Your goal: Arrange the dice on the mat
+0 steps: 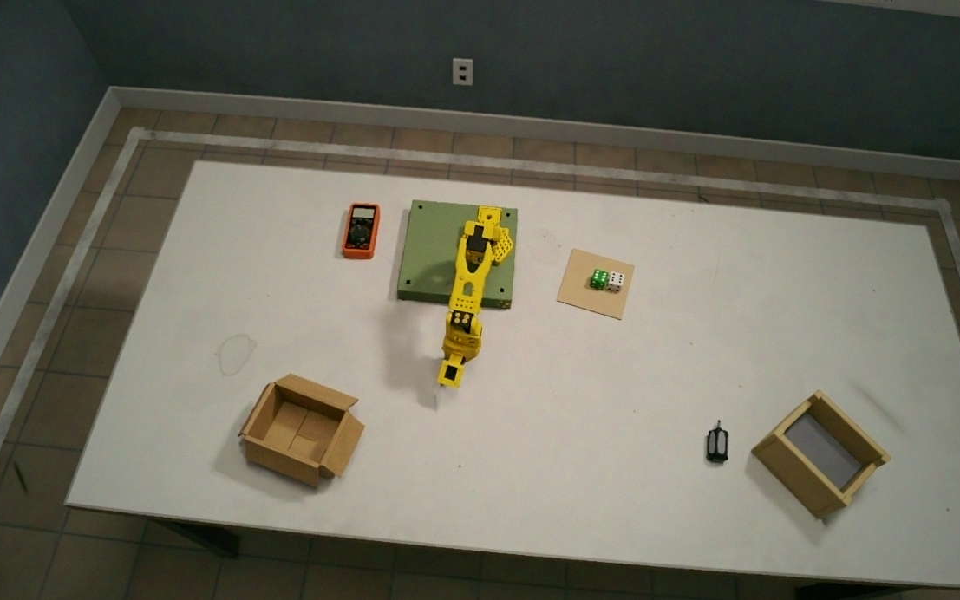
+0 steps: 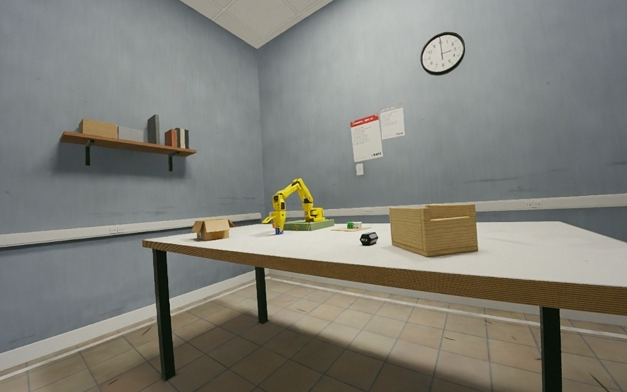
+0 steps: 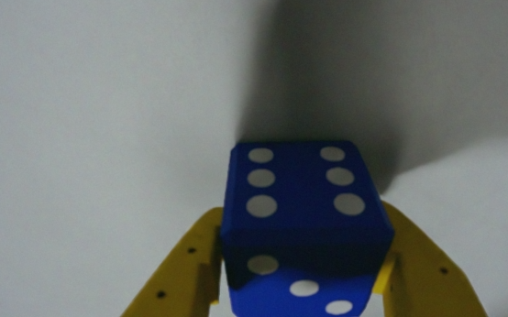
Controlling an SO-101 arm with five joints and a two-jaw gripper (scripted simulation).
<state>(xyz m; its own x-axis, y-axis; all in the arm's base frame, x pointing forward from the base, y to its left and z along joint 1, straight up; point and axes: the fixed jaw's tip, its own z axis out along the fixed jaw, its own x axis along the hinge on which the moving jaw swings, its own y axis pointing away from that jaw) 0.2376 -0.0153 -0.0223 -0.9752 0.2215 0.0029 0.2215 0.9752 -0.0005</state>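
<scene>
A blue die sits on the white table between my two yellow fingers, its three face up and a six face toward the wrist camera. My gripper is shut on it, with both fingers against its sides. From above, the arm hides the die and my gripper points down at the table in front of the green base. In the side view the blue die shows under the fingers. A green die and a white die sit side by side on the tan mat.
An orange multimeter lies left of the green base plate. An open cardboard box stands front left. A wooden box and a small black object are front right.
</scene>
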